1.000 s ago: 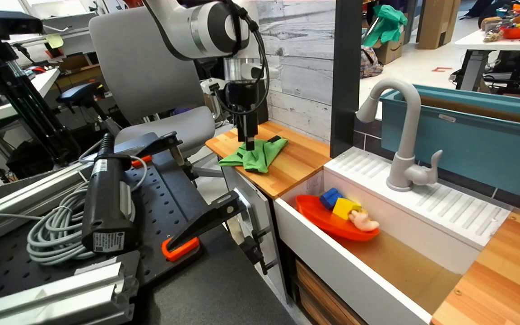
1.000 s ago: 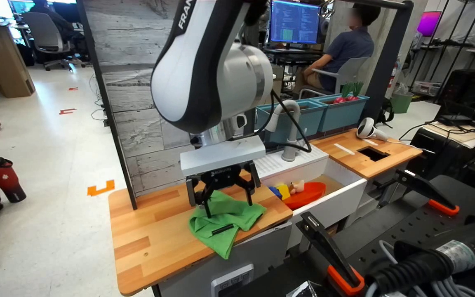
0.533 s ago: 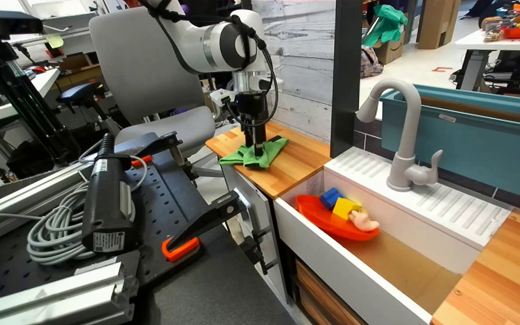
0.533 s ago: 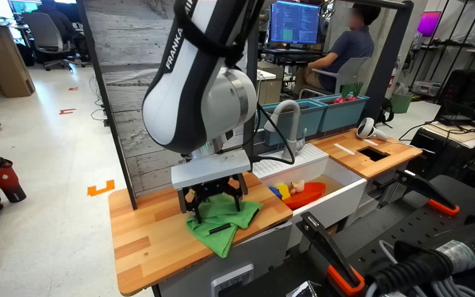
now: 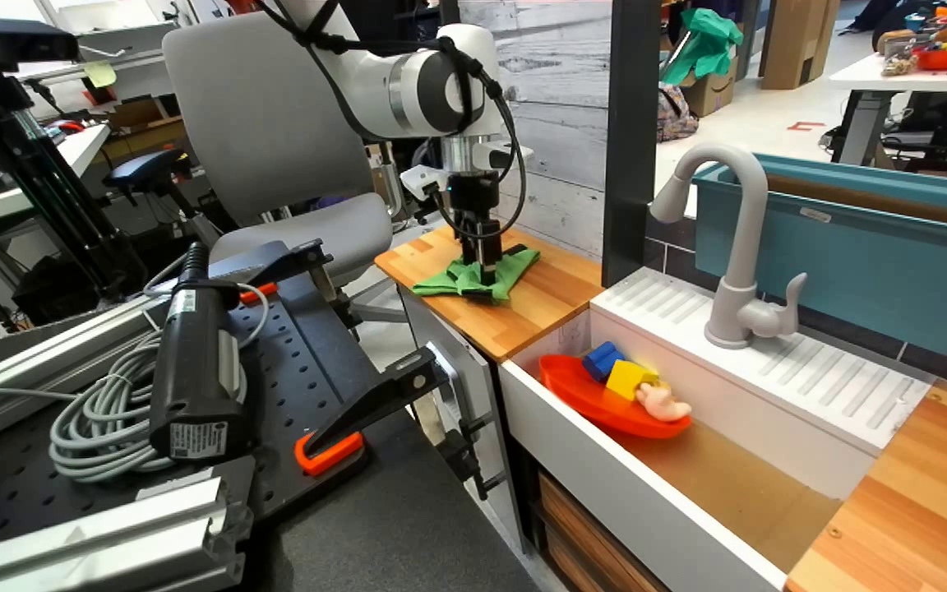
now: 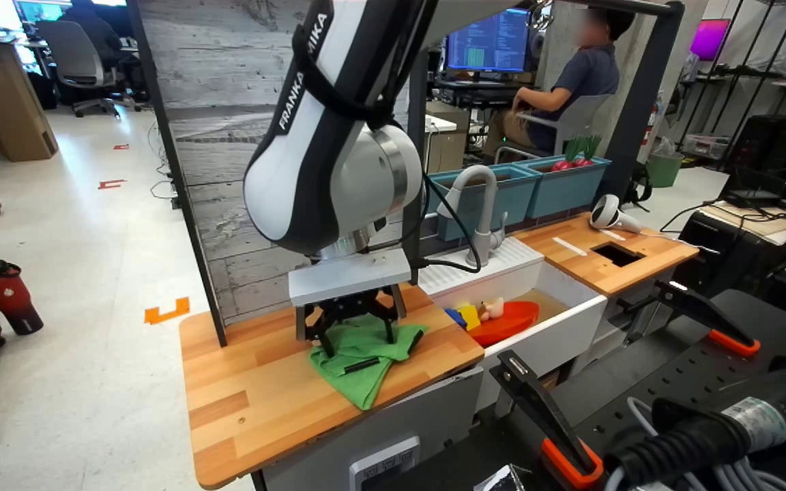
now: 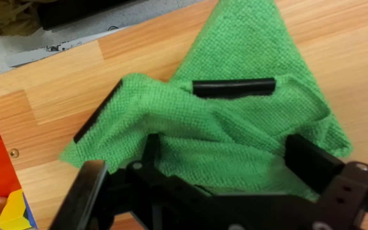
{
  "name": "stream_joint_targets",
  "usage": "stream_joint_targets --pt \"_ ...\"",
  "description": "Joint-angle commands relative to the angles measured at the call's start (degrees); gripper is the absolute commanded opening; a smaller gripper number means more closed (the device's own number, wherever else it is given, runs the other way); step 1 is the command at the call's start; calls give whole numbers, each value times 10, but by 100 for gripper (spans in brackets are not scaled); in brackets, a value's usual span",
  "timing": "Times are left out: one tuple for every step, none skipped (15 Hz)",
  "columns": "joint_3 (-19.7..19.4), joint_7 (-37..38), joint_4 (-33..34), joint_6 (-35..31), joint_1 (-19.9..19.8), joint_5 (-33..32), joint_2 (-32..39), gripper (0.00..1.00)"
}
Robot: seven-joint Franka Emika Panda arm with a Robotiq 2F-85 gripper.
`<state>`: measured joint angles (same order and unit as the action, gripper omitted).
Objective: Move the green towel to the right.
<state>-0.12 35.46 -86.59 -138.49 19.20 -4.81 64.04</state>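
The green towel (image 6: 359, 385) with black edge strips lies crumpled on the wooden counter (image 6: 250, 382). It also shows in an exterior view (image 5: 519, 267) and fills the middle of the wrist view (image 7: 248, 51). My gripper (image 6: 359, 345) points down with its fingers wide apart, both tips pressed onto the towel. In the wrist view the gripper (image 7: 224, 140) has a span of towel lying between its fingers, not pinched. The gripper in an exterior view (image 5: 483, 278) is seen edge-on. The fingertips partly sink into the cloth folds.
A white sink (image 5: 597, 462) beside the counter holds a red boat-shaped toy (image 5: 584, 401), a yellow block (image 5: 630, 380) and a blue block (image 5: 602, 360). A faucet (image 5: 741, 238) stands behind it. A grey wood-plank wall (image 6: 229, 225) rises along the counter's back.
My gripper has come down onto the towel with fingers staying apart. Over the last half second the towel has shifted slightly with it, away from the counter's front edge toward the plank wall.
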Motion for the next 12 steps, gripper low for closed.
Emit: stream_joint_targets --pt "-5 -27 12 -13 -14 24 10 100" --pt "-5 -33 9 -14 -20 30 8 100" --pt "-5 -38 4 -17 -27 36 4 100" --pt "-5 -44 1 -19 -32 43 3 100" --pt "-4 -52 -2 -23 -41 50 0 100" --pt "-3 -58 -3 -25 -48 58 -1 100" --pt "-1 -67 -4 -28 -57 68 -2 100" --pt "0 -75 -4 -31 -65 77 -3 100" --pt "1 -83 -4 -32 -72 85 -4 100" --pt "3 -91 -5 -33 -81 93 -4 100" --pt "5 -98 -5 -36 -87 100 -4 100" --pt "6 -104 -10 -41 -92 105 -7 100"
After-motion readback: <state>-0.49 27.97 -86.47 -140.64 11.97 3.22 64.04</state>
